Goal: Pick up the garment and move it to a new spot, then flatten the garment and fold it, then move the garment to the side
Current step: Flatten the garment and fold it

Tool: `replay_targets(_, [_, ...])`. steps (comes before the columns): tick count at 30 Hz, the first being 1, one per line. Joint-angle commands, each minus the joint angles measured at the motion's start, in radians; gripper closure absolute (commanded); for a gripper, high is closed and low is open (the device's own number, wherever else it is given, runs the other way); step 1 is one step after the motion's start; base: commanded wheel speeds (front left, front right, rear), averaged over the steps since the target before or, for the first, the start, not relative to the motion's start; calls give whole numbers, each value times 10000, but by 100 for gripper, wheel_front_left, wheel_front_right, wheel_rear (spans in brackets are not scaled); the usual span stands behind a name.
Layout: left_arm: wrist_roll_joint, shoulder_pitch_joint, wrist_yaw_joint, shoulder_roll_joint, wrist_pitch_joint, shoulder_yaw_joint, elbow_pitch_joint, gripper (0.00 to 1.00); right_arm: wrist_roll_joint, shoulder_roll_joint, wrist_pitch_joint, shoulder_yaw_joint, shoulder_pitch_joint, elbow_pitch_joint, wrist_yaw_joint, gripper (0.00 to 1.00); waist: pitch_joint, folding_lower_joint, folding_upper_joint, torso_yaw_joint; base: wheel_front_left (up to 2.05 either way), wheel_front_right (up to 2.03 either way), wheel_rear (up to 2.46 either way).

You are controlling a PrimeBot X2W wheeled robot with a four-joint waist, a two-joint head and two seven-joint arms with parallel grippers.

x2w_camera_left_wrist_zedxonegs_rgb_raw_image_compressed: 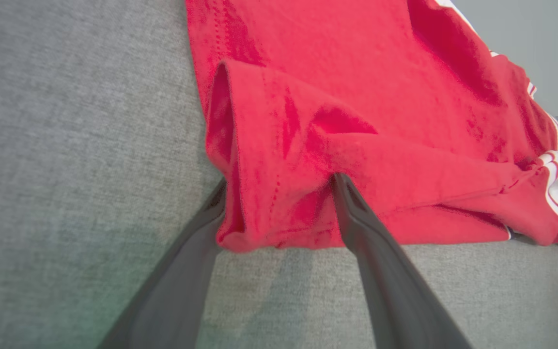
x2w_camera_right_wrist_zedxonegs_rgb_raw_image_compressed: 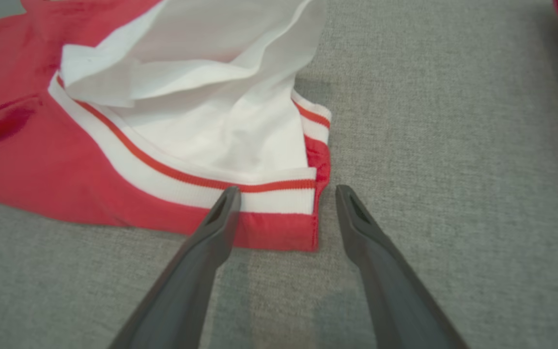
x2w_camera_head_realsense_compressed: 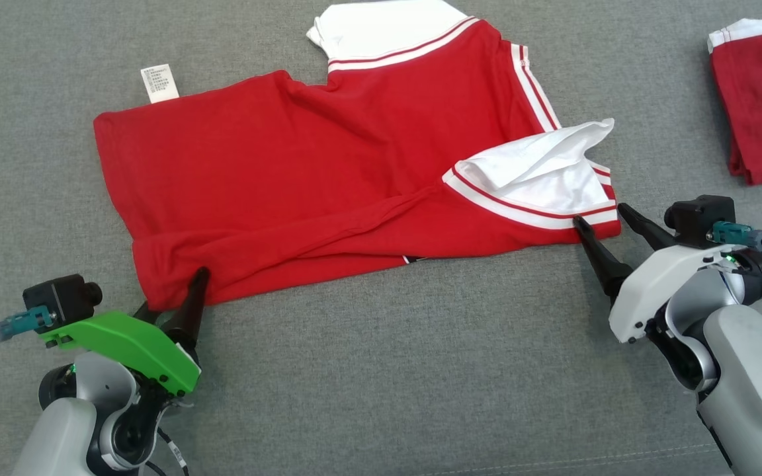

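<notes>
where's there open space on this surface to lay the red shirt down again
Bare grey cloth runs between the two grippers, below the red shirt, and left of its label. The right side is crowded: second red garment beyond the right gripper.

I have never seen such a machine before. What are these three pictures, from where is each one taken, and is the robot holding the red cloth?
This is a robot with two arms. The wide picture comes from a camera on its head, looking down at a grey fabric surface. The other two come from cameras on its wrists, each looking along that arm's two dark fingers.

On the surface lies a red garment with white trim and a white label. A second red garment lies at the far right.

The left gripper has its jaws open around the garment's folded lower corner. The right gripper has open jaws at the striped corner: one finger lies over the trim, the other stands beside the edge. Nothing is gripped or lifted yet.
</notes>
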State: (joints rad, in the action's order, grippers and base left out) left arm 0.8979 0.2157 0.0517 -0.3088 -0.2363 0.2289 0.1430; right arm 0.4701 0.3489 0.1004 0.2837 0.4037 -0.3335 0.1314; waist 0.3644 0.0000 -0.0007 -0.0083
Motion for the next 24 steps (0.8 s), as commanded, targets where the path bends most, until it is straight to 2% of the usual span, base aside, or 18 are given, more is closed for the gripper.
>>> replay_targets(1, [187,190,-139,28,-104,78,140,100,62,-33,33,43,164,-65,-16,7,-4,0,7,20,0,0,0])
replay_targets(2, [222,254,-212,82,-126,107,232,100,96,-44,36,66,207,-117,-16,41,-12,0,7,30,0,0,0])
replay_targets(3, [302,328,-292,131,-158,97,311,100,155,-70,58,94,252,-166,-16,71,-20,0,7,40,0,0,0])
replay_targets(4, [422,411,-372,180,-181,75,416,100,209,-89,88,122,304,-229,-16,91,-33,0,7,50,0,0,0])
replay_targets(5, [528,480,-454,204,-213,64,521,100,243,-85,101,146,363,-286,-16,100,-49,0,7,62,0,0,0])
replay_targets(10, [1013,770,-746,324,-239,-186,973,100,604,66,246,400,563,-437,-16,100,-220,0,7,125,0,0,0])
replay_targets(15, [1321,457,-892,146,-447,-263,913,100,1187,511,478,505,333,-234,-16,100,-562,0,7,136,0,0,0])
replay_targets(19, [1466,-162,-925,-92,-769,-268,269,100,1771,1100,876,519,-136,299,-18,100,-883,0,7,141,0,0,0])
replay_targets(24, [1796,-1440,-735,-457,-1231,-307,-1131,100,2524,1993,1701,154,-1134,1359,-19,100,-1265,0,7,108,0,0,0])
